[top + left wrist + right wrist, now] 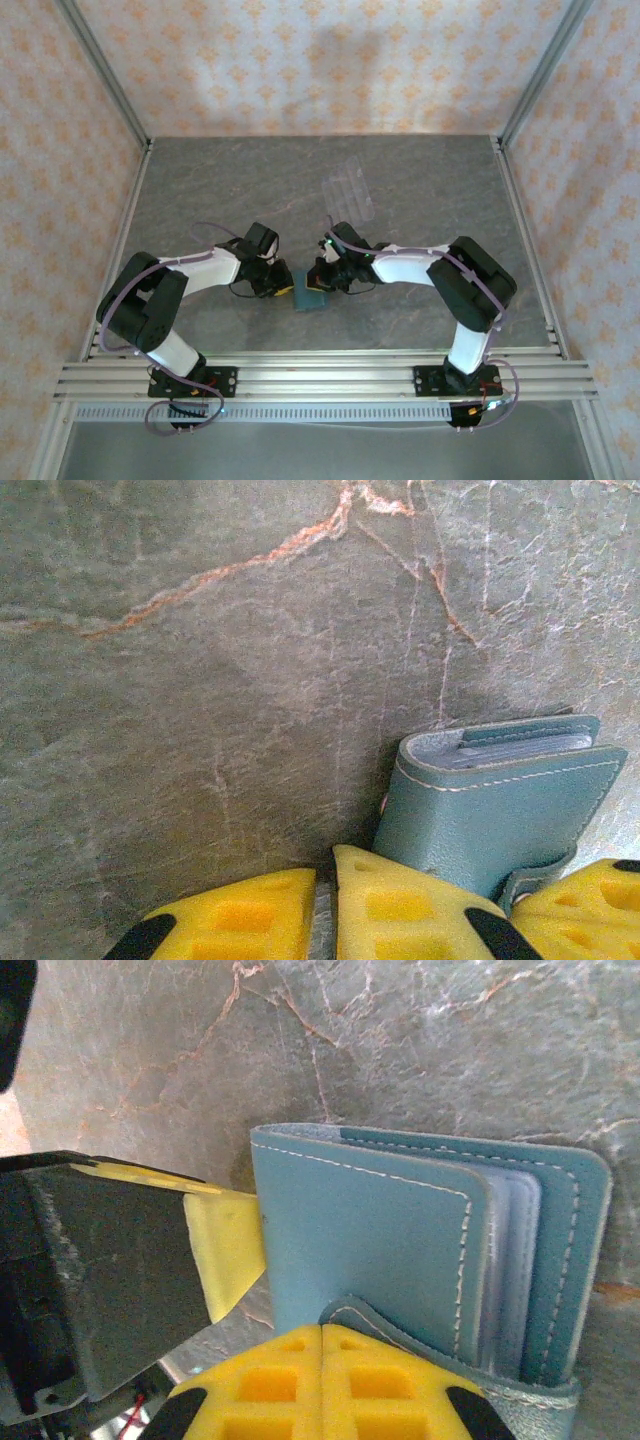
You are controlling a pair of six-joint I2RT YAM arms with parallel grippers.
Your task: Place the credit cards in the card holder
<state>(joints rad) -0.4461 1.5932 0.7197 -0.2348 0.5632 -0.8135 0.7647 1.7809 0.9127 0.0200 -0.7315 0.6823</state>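
Regarding the card holder [311, 298]: lying on the bench [220, 200] near its front middle, just between the two arms, well apart from the clear ridged tray [350, 190] farther back. Folded almost shut, teal cover on top, with pale inner leaves [510, 1250] peeping out at the open edge.

Regarding the right fingers [270, 1385]: pressed fully together, tips right at the end of the closing strap [450, 1355] of the holder. Impossible to say from here: strap end really nipped, or only touched.

Regarding the left fingers [400, 915]: narrow, with only a thin slit between, low over the bench just beside the holder and touching its side with one tip. Maybe something pale and thin in the slit. Cannot tell whether holding anything there, nor whether properly closed.

Regarding the credit cards: not possible to make out as single cards. Too little of the leaves open for seeing colours or edges.

As a judgement only: probably late in the task, with the filling mostly finished and the closing of the cover now in hand. Most likely left to do: bringing the strap over, fastening it, and checking for any card left outside. Not to be confirmed from these views.
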